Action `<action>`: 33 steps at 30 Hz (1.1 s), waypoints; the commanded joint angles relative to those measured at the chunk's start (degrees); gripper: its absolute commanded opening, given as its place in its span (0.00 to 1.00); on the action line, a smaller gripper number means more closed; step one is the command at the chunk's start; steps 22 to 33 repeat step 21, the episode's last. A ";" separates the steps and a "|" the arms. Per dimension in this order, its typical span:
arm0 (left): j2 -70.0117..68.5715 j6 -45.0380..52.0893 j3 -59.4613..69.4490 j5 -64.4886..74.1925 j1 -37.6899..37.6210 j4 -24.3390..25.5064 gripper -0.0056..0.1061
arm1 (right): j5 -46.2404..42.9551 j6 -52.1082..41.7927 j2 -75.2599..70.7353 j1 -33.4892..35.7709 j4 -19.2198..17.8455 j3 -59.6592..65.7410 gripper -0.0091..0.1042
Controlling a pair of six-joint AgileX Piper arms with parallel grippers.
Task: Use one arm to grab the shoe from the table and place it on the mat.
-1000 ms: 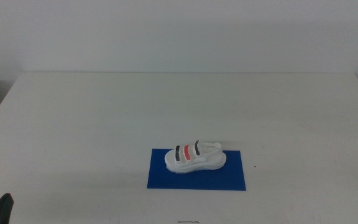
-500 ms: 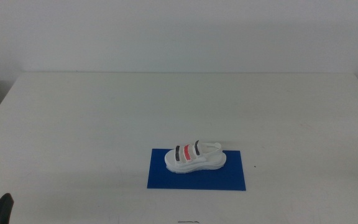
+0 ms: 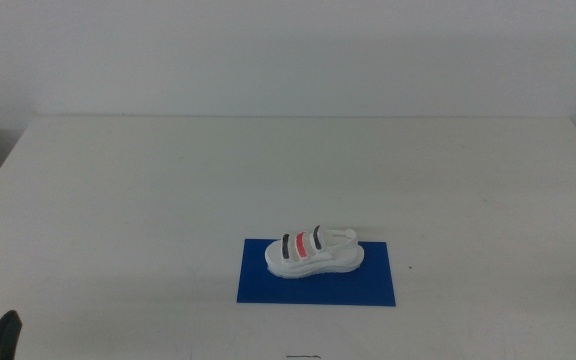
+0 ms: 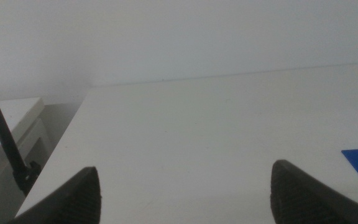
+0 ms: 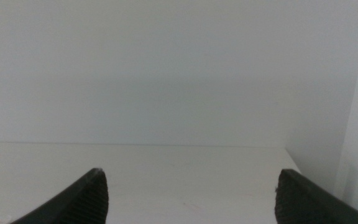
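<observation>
Left end effector (image 4: 185, 198) sits low at the near-left corner of the worktop (image 3: 148, 190), only a dark tip showing in the middle view; its wrist view shows the jaws spread wide, nothing between them, with a sliver of blue mat at the edge. It is well apart from the shoe.

Centre, toward the near edge: shoe (image 3: 314, 251) rests on its sole on the mat (image 3: 258, 285), fully inside the blue area, toe toward the left, heel strap toward the right. Placement looks done.

Handling, as a judgement: the shoe looks light, with a chunky foam-like sole that should be fairly stiff and a bit springy; straps look soft and floppy. White sole sides look smooth, maybe slightly slippery. Not fragile. Best hold would be across the sole's width at mid-length, under the straps, jaws on the two side walls; grabbing a strap alone would let it swing.

Right end effector (image 5: 188, 196) is out of the middle view; its wrist view shows jaws spread, empty, facing bare worktop and wall.
</observation>
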 commanded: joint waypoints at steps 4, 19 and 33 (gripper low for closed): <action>-1.10 -0.84 -0.19 -4.71 -0.26 -0.49 0.89 | -4.54 -0.32 0.70 -0.33 0.04 0.00 0.91; -1.10 -0.84 -0.19 -4.71 -0.26 -0.49 0.89 | -4.14 -0.32 0.66 -0.33 -3.32 6.76 0.91; -1.10 -0.84 -0.19 -4.71 -0.26 -0.49 0.89 | -4.55 -0.32 0.66 -0.33 -3.32 6.76 0.91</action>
